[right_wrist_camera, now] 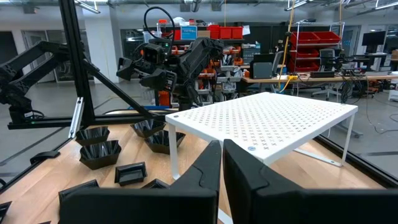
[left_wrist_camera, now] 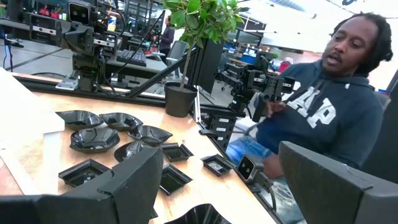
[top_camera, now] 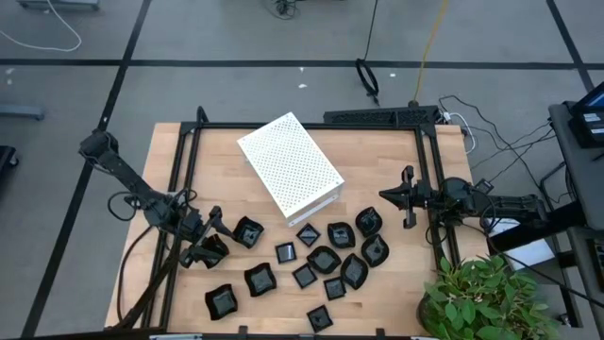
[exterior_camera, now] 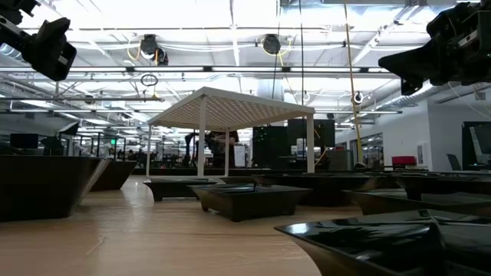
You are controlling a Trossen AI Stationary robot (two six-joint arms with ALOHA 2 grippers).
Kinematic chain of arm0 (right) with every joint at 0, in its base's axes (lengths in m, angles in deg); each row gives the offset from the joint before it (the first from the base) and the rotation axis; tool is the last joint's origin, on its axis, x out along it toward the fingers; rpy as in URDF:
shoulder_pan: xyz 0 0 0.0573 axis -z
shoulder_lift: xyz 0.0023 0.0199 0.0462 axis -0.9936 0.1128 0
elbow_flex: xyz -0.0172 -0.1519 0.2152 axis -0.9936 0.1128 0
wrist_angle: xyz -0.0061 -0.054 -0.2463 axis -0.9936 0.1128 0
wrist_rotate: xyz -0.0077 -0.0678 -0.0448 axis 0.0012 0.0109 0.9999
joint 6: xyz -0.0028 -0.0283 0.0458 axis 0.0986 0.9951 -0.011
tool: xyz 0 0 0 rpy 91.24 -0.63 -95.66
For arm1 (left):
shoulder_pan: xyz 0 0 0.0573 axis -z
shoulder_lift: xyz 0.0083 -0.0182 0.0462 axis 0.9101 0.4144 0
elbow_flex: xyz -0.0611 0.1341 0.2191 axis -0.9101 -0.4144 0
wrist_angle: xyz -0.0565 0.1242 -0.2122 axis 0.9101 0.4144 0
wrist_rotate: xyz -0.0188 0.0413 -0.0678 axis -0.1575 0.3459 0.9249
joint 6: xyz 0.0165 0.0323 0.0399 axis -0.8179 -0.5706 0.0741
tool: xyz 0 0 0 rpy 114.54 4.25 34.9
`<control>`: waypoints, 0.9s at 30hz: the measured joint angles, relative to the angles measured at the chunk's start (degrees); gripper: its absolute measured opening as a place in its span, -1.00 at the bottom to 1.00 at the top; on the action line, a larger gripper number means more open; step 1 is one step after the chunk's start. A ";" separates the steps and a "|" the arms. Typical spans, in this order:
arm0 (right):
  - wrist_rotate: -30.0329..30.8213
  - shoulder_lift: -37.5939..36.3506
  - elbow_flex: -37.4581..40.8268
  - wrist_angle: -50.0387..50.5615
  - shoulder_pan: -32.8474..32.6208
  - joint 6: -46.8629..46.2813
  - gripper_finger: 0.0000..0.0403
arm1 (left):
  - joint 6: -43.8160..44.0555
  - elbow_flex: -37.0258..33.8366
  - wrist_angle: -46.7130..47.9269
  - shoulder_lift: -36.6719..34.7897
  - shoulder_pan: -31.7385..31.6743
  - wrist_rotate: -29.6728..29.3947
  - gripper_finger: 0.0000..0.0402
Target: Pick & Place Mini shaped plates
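Several small glossy black mini shaped plates lie scattered on the near half of the wooden table, each resting on its base. My left gripper hangs above the near left part, open, with nothing between its fingers; the closest plate lies just beyond its fingertips. In the left wrist view the plates show past the open left gripper. My right gripper is at the right side, raised and level, shut on nothing, pointing toward the white box.
The white perforated box stands on thin legs at the table's far middle. A black frame rail runs round the table. A potted plant stands at the near right corner. A person in a dark hoodie sits beside the table.
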 joint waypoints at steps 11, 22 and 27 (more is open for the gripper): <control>-0.02 0.02 0.00 -0.15 0.00 -1.80 -0.96 | 0.00 0.01 0.00 -0.01 0.00 0.01 0.61; 0.91 0.01 0.01 0.08 0.00 -29.88 -0.96 | 0.00 0.00 -0.01 0.00 0.01 0.00 0.61; 1.49 0.04 0.01 0.39 0.00 -31.00 -0.96 | 0.00 0.01 -0.01 -0.01 0.01 0.00 0.61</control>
